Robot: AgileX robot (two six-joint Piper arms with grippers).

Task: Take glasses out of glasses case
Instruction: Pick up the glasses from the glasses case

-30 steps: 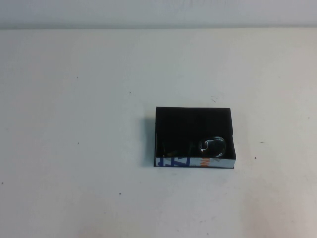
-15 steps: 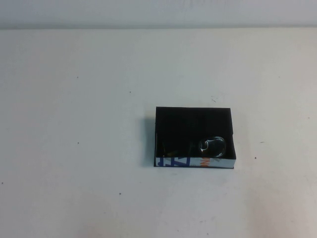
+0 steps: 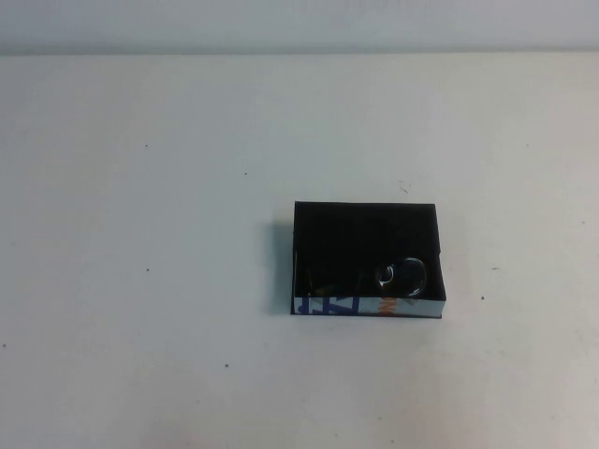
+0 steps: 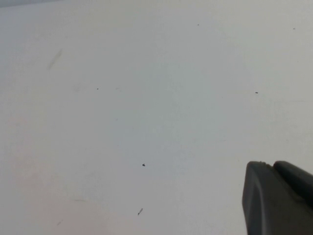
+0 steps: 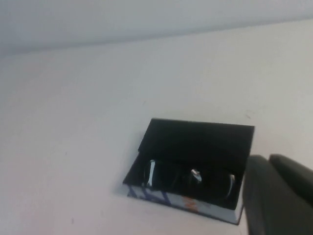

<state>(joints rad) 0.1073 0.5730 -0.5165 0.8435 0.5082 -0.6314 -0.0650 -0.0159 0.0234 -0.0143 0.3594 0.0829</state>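
Observation:
The glasses case (image 3: 360, 232) is a shallow open black box right of the table's middle, its near wall white with blue and orange lettering. The dark-framed glasses (image 3: 401, 275) lie inside along that near wall, one greyish lens catching light. The right wrist view shows the case (image 5: 195, 139) with the glasses (image 5: 190, 177) in it. My right gripper (image 5: 268, 157) is shut and empty, hovering off the case's right side and apart from it. My left gripper (image 4: 271, 164) is shut and empty over bare table. Neither arm shows in the high view.
The white table (image 3: 140, 234) spreads wide around the case, with only small dark specks on it. Its far edge meets a pale wall (image 3: 299, 23) at the back.

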